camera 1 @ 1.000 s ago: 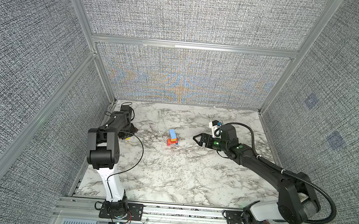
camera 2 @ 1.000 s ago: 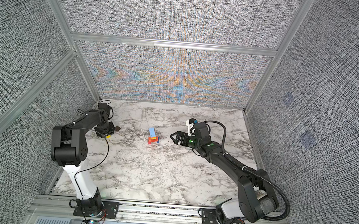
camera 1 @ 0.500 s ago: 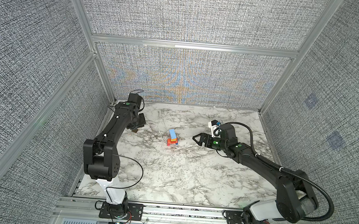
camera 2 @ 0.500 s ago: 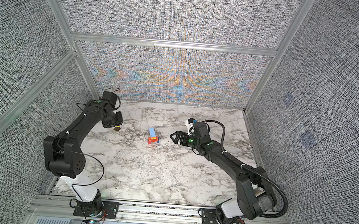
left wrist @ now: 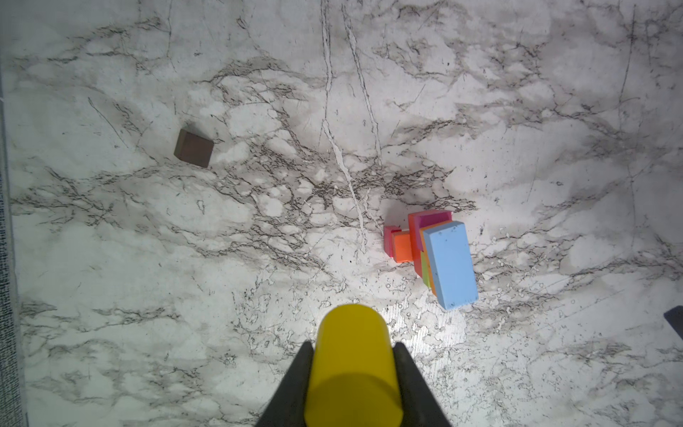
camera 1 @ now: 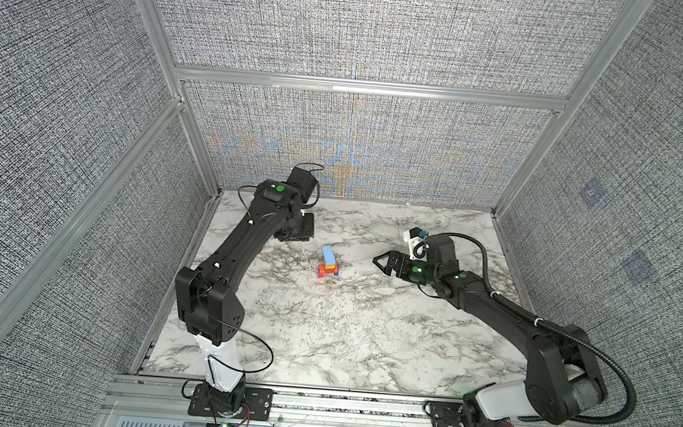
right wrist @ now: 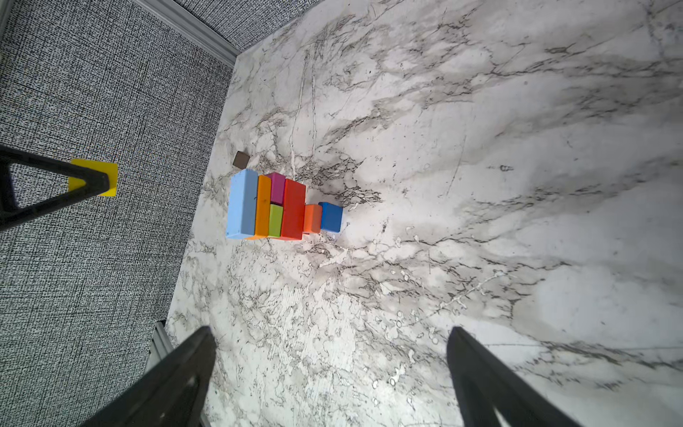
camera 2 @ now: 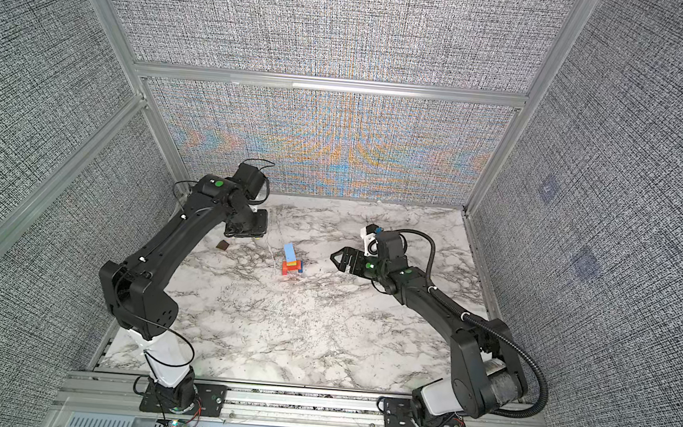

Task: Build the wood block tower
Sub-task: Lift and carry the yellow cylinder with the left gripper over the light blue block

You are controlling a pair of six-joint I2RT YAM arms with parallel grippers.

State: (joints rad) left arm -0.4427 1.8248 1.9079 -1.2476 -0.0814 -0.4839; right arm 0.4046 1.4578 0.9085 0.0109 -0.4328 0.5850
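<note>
The left arm has swung in from nine o'clock, its left gripper [left wrist: 353, 345] clamping a yellow block [left wrist: 351, 373]. In a top view the tower [camera 1: 328, 265] stands at its four o'clock, blue top brick [camera 1: 328, 255] running twelve-to-six. The right gripper [camera 1: 378, 262] gapes empty at the tower's three o'clock.

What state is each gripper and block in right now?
left gripper, shut on the yellow block.
right gripper, open, empty.
yellow block, held in the air.
tower, standing, light blue brick on top.
brown block, lying loose, apart from the tower.
</note>
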